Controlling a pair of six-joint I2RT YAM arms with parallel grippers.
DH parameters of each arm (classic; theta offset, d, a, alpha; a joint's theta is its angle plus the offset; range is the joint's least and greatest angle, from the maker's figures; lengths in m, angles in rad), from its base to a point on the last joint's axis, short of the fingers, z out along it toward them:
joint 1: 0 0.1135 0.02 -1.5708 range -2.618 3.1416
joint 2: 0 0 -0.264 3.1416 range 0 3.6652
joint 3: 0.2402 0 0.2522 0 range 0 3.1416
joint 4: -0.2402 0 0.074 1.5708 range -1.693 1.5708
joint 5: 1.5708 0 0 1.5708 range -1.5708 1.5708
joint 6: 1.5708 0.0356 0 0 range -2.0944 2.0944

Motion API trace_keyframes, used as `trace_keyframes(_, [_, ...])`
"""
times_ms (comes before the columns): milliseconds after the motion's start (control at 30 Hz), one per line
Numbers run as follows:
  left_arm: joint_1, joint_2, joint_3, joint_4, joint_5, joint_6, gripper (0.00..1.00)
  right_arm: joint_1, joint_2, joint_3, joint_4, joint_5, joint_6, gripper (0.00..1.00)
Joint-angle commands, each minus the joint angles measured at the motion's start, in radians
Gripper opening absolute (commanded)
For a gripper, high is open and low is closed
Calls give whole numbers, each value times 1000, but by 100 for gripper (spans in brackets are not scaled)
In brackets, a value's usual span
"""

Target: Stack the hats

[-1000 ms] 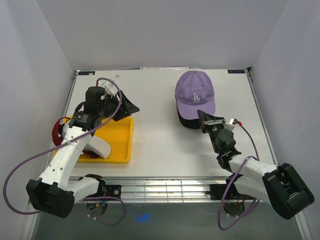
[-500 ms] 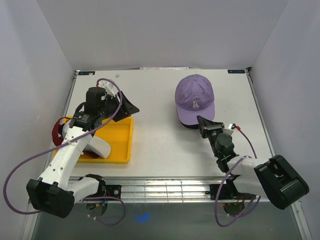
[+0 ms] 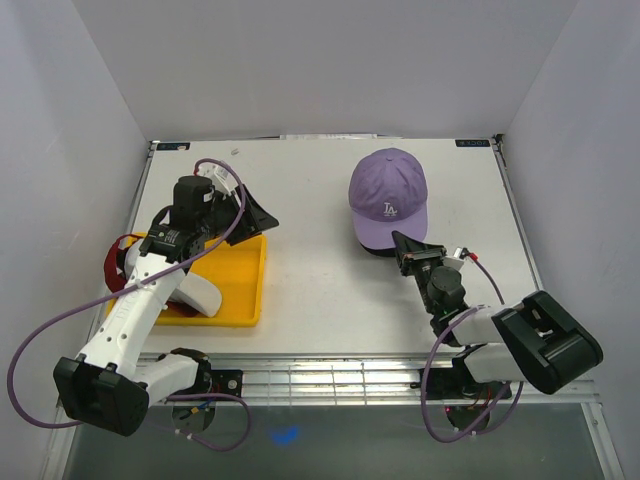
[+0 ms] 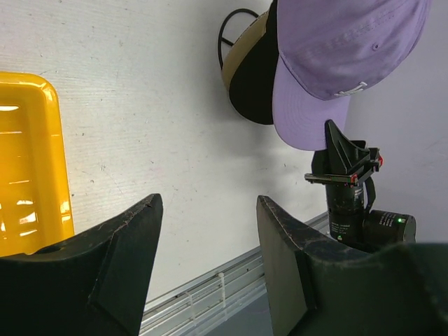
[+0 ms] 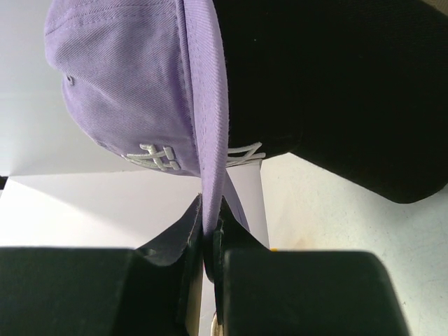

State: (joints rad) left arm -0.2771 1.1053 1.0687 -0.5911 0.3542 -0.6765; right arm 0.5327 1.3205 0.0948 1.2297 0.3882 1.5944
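A purple cap [image 3: 388, 190] with a white logo lies on top of a black cap [image 3: 371, 246] at the right of the table. My right gripper [image 3: 408, 248] is shut on the purple cap's brim [image 5: 210, 140] at its near edge. The black cap [image 5: 336, 84] sits under the brim. The left wrist view shows the purple cap [image 4: 350, 42], the black cap [image 4: 255, 84] and a tan edge [image 4: 240, 61] beneath them. My left gripper [image 3: 262, 212] is open and empty above the yellow tray's far right corner. A red cap [image 3: 115, 268] lies in the left end of the tray, partly hidden by my left arm.
The yellow tray [image 3: 245, 280] sits at the near left and holds a white object [image 3: 198, 292] partly under my left arm. White walls enclose the table on three sides. A metal rail [image 3: 330, 375] runs along the near edge.
My right gripper has moved down with the purple brim in it, and the purple cap has settled lower over the black cap. My left arm has not moved.
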Motion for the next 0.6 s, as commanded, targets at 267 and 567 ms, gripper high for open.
trace_keyframes(267, [-4, -18, -23, 11, -21, 28, 66, 4, 232, -188, 2, -29, 27, 8])
trace_keyframes(567, [-4, -15, -26, 7, -24, 31, 66, 3, 249, -214, -15, -22, 24, 8])
